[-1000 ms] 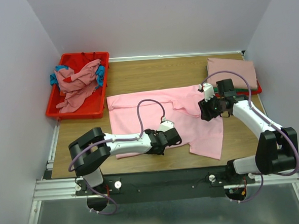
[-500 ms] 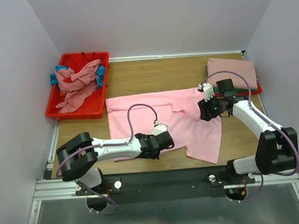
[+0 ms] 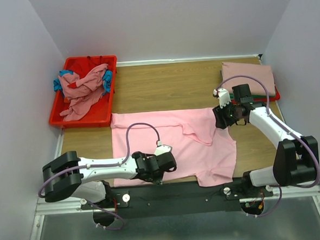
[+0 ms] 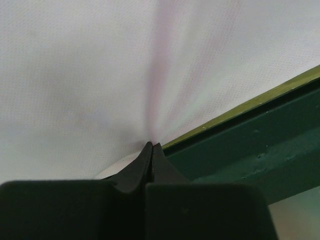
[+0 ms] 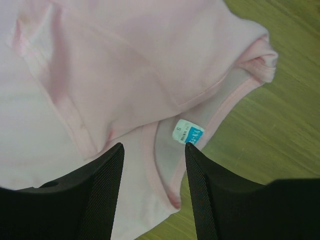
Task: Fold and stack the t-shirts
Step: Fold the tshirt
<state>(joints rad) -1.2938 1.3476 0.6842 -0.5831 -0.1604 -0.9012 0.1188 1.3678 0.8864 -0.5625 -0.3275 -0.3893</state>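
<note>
Pink t-shirt (image 3: 172, 138) lies flat along the near edge of the table (image 3: 163, 81). Left gripper (image 4: 151, 150) pinches its side edge there. Right gripper (image 5: 153, 150) hangs spread above the collar (image 5: 155, 165), holding nothing. Step: flattening before the first fold. Next: right needs a grip

Soft matt cloth t-shirt (image 3: 194, 150); wooden table (image 3: 163, 87)

So the bright pink t-shirt (image 3: 194, 150) is spread mostly flat across the lower middle of the top view, collar toward the right with a small flap folded over there. Upper left there's a crumpled dusty rose shirt (image 3: 84, 86) tangled with a teal shirt (image 3: 108, 79). Upper right a folded dusty rose shirt (image 3: 248, 76) lies neat and flat.
</note>
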